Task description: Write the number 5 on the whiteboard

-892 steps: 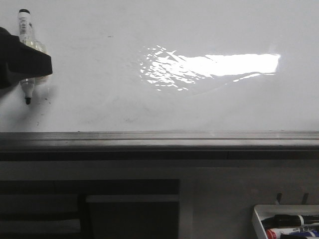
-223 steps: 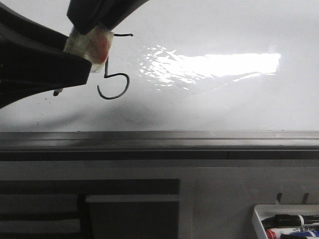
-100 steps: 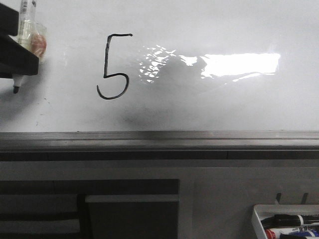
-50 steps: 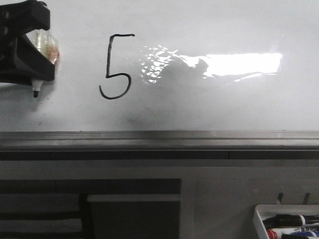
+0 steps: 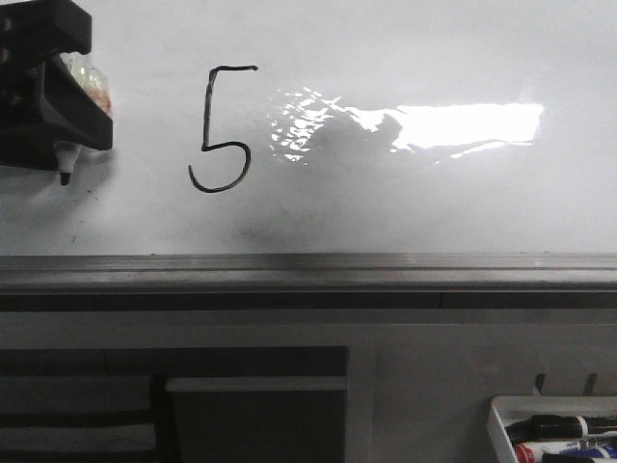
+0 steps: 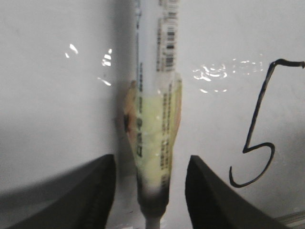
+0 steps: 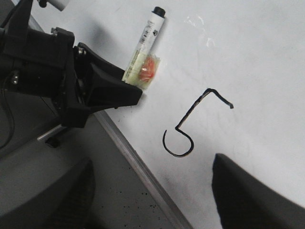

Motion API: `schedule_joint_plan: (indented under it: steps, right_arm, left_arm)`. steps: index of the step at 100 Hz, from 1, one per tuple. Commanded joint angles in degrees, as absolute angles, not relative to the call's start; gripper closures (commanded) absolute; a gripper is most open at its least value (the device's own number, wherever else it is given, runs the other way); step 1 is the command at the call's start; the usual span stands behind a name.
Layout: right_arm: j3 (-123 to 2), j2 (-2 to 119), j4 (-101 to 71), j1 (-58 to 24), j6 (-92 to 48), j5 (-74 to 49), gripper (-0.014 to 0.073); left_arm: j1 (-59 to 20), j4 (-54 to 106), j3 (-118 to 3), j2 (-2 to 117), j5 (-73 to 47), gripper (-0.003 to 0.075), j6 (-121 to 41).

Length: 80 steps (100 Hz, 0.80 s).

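Note:
The number 5 (image 5: 207, 111) stands in thin black line on the whiteboard (image 5: 405, 212), left of the bright glare. My left gripper (image 5: 82, 92) is at the upper left of the front view, well left of the digit, shut on a white marker (image 5: 65, 166) wrapped in yellowish tape. The marker's dark tip points down, close to the board. In the left wrist view the marker (image 6: 155, 119) runs between the fingers, with the 5 (image 6: 259, 107) off to one side. My right gripper (image 7: 152, 164) is open with nothing in it, and its view shows the 5 (image 7: 193, 109) and the left gripper (image 7: 119, 93).
A grey metal rail (image 5: 308, 270) runs along the whiteboard's lower edge. A small white tray (image 5: 499, 424) with several markers (image 5: 559, 439) hangs at the lower right. Dark panels sit below the rail on the left.
The 5 was not on the board in the earliest frame. Since writing, the left gripper has drawn back left with the marker, then come slightly right; it has barely shifted in the last half second.

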State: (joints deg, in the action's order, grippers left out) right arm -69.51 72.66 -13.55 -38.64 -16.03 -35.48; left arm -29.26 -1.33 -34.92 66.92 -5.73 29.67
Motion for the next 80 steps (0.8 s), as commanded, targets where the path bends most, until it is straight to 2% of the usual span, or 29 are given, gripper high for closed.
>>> schedule_joint_plan:
  steps: [1, 6, 11, 16, 21, 26, 31, 36, 38, 65, 80]
  right_arm:
    - [-71.24, 70.88, -13.85, -38.39, -16.42, -32.49, 0.0145]
    - [-71.24, 70.75, -13.85, -38.39, -16.42, -32.62, 0.0170]
    - [-71.11, 70.54, -13.85, -38.39, -16.42, -32.38, 0.0241]
    - [-70.84, 70.11, -13.85, -38.25, -16.42, -32.05, 0.0361]
    - [-70.01, 69.39, -13.85, -38.26, -16.42, -31.10, 0.0527]
    - [-68.68, 68.28, -13.64, -38.26, -16.42, -29.85, 0.0664]
    - [-66.34, 66.76, -13.64, -38.26, -16.42, -28.34, 0.0651]
    - [-63.48, 64.97, -13.52, -38.26, -16.42, -26.03, 0.0652]
    - [-61.97, 63.99, -13.52, -38.26, -16.42, -24.63, 0.0652]
    - [-37.88, 44.68, -13.05, -38.26, -16.42, -2.49, 0.0655]
    - [-25.98, 31.48, -12.07, -38.26, -16.42, -1.12, 0.0655]
  left_arm:
    - [-29.42, -1.05, -36.55, 63.76, -4.24, 0.0374, 30.23]
    - [-29.42, -1.05, -36.55, 62.03, -6.16, 0.0374, 30.23]
    - [-29.42, -1.05, -36.55, 59.93, -8.20, 0.0374, 30.23]
    - [-29.42, -1.15, -36.55, 57.45, -10.13, 0.0374, 30.23]
    - [-29.42, -1.55, -36.55, 54.30, -11.57, 0.0377, 30.23]
    - [-29.42, -2.04, -36.55, 51.17, -12.30, 0.0417, 30.23]
    - [-29.42, -2.98, -36.55, 48.18, -12.51, 0.0525, 30.23]
    - [-29.42, -4.26, -36.29, 44.98, -12.51, 0.0692, 29.61]
    - [-29.42, -4.61, -36.05, 43.64, -12.51, 0.0734, 29.20]
    - [-29.42, -10.40, -24.51, 26.88, -2.31, 0.0741, 27.48]
    - [-29.42, -17.73, -14.37, 18.75, 6.62, 0.0741, 27.48]
